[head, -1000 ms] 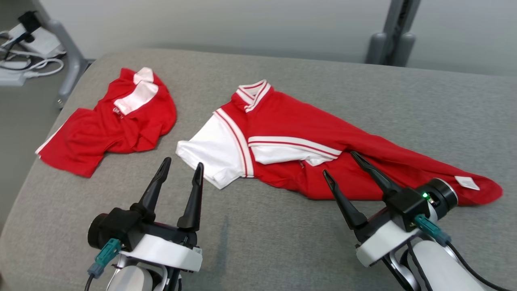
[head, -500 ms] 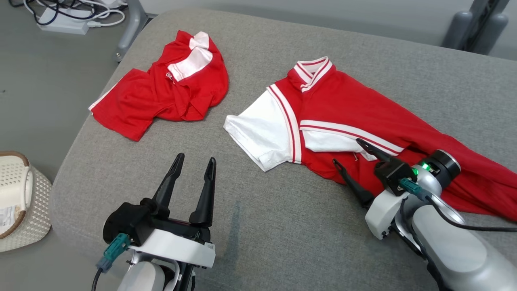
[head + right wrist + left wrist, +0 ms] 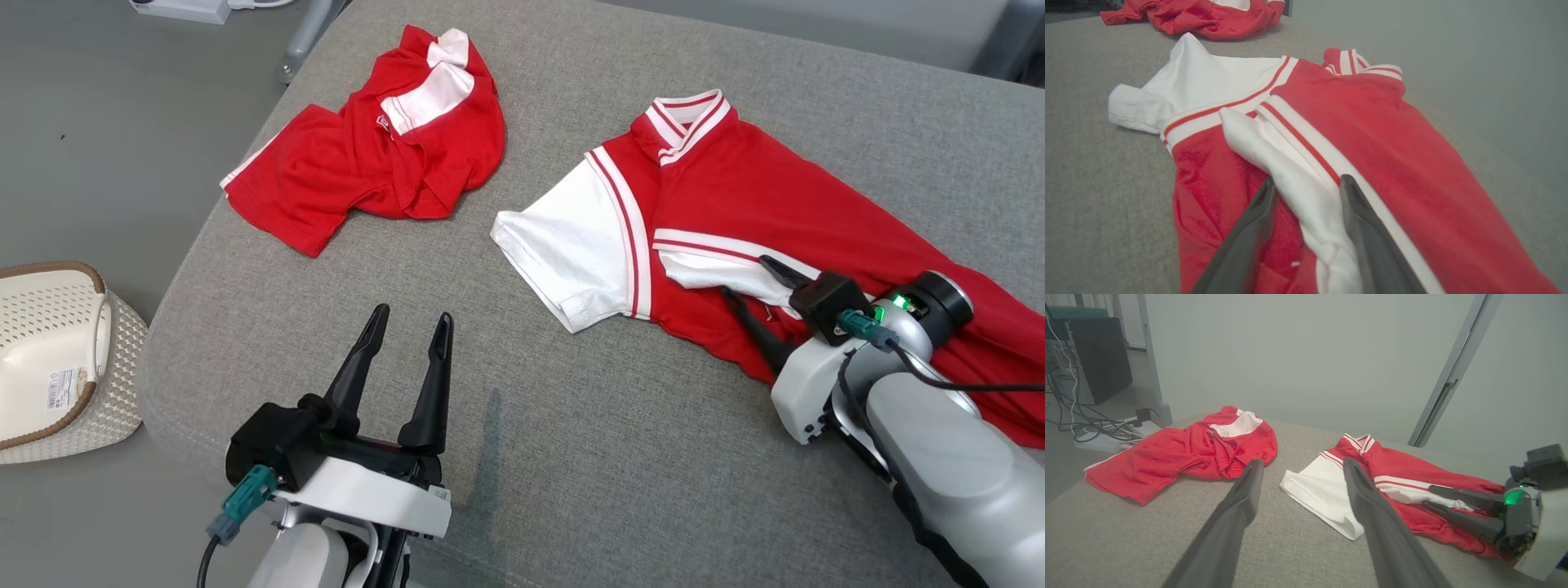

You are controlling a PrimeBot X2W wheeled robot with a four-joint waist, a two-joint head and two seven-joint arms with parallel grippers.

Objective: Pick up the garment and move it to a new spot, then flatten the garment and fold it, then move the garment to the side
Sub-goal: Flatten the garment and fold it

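The red jersey garment with white short sleeves and a red-and-white striped collar (image 3: 759, 196) is laid out on the right half of the grey fabric-covered surface (image 3: 612, 457). Its collar (image 3: 686, 114) is turned toward the far edge and its red body is drawn out in a long taper toward the right edge. One white sleeve (image 3: 563, 253) is spread flat toward the middle of the surface, while the other white sleeve (image 3: 1274, 159) is folded across the red front. The right tool (image 3: 744, 276) is lowered onto the garment from the near-right side, and its two dark fingers (image 3: 1241, 245) are set apart on either side of that folded white sleeve, with the cloth lying between them. Whether the cloth is actually pressed by them cannot be told. The left tool (image 3: 412, 314) is held over bare fabric close to the near edge, with its fingers spread and nothing between them, well apart from the garment. A second, crumpled red garment with white panels (image 3: 384, 163) is heaped near the far left corner of the surface. Beyond the left edge, a white perforated basket with a brown rim (image 3: 49, 359) is seen standing on the grey floor (image 3: 106, 122). In the left wrist view, a white power strip with tangled cables (image 3: 1106, 439) is seen on the floor past the far left corner.
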